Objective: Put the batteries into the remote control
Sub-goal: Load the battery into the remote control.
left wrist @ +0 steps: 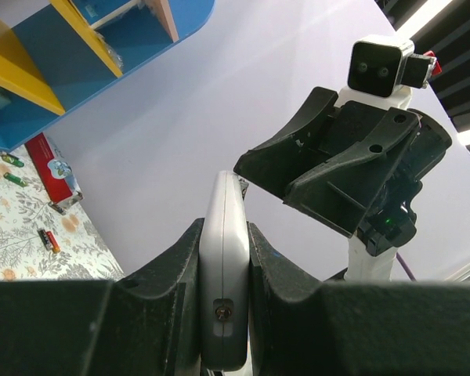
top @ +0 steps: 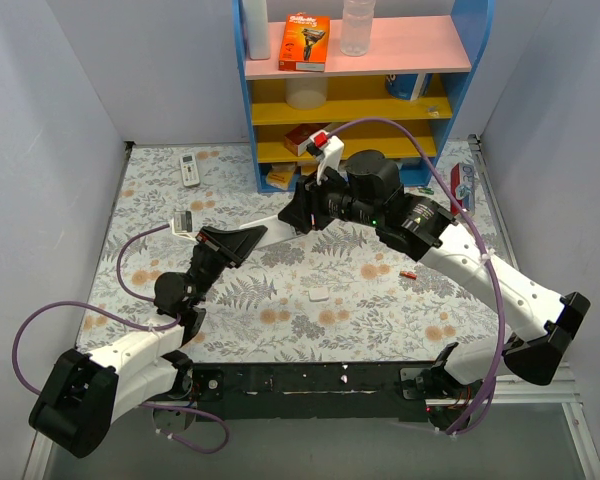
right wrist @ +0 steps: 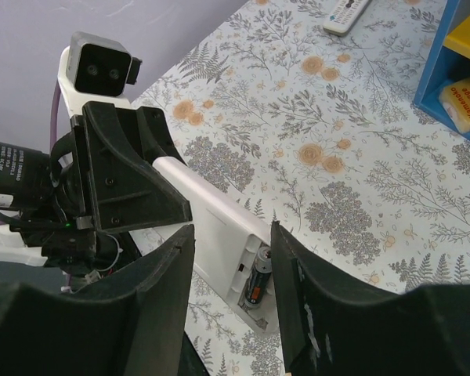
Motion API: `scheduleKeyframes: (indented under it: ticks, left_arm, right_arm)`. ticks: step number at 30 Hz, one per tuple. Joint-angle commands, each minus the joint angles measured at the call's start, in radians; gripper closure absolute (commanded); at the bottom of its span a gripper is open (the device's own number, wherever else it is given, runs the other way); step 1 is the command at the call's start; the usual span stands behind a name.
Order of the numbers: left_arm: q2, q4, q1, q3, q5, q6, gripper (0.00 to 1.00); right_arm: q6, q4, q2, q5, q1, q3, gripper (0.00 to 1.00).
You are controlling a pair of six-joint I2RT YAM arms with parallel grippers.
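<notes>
The white remote control (right wrist: 211, 207) is held off the table, edge-on in the left wrist view, with my left gripper (left wrist: 223, 235) shut on its sides. Its battery compartment is uncovered at the near end. One battery (right wrist: 257, 280), dark with a red band, lies in the compartment. My right gripper (right wrist: 231, 235) is open, its fingers standing on either side of that end and holding nothing. In the top view both grippers meet mid-table, left gripper (top: 242, 240) and right gripper (top: 302, 213). A loose red battery (top: 407, 273) lies on the table to the right.
A small white cover piece (top: 318, 294) lies on the floral table in front of the arms. A smaller white remote with buttons (top: 189, 168) lies at the back left. A blue and yellow shelf (top: 355, 95) stands at the back. Grey walls close in both sides.
</notes>
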Motion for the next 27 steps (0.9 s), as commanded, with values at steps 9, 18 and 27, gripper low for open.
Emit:
scheduleKeyframes:
  ticks: [9,18,27]
  left_arm:
    - [0.009,0.083,-0.002,0.005,0.012,-0.014,1.0]
    - [0.007,0.078,-0.002,0.003,0.015,-0.014,1.0]
    - [0.001,0.058,-0.002,0.006,0.024,-0.013,1.0]
  right_arm:
    - [0.005,0.088,0.008,-0.096,0.002,0.02,0.49]
    - [-0.033,0.125,0.008,-0.107,0.0,0.027,0.49]
    - [-0.372,0.067,-0.009,-0.206,0.0,0.139,0.35]
